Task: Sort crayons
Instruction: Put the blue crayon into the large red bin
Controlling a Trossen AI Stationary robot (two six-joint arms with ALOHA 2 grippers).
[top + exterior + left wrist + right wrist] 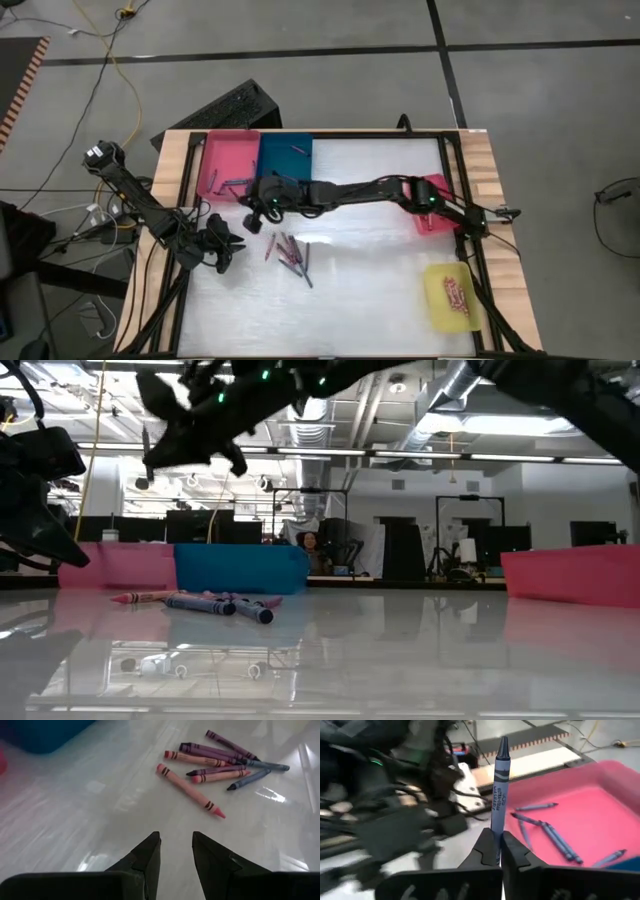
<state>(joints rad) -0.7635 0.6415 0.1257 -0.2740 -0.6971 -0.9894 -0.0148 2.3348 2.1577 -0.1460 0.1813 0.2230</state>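
**Right arm carries a grey-blue crayon toward the far trays**

Nearest the onlooker, at about four o'clock on the white table, a yellow tray holds a small cluster of reddish crayons. Toward the table's middle, at roughly eight o'clock, a loose heap of crayons lies flat: pink, purple and grey-blue sticks crossing one another. Just left of the heap hangs the left gripper, fingers parted, holding nothing.

Farther off, the right gripper is clamped on the lower end of a grey-blue crayon, which stands upright between its fingers. It hovers near the pink tray at eleven o'clock, where several grey-blue crayons already lie; a blue tray sits beside it.

The crayons look light, stiff and waxy, likely to roll or snap; pinching mid-barrel, across the paper wrapper, seems safest.
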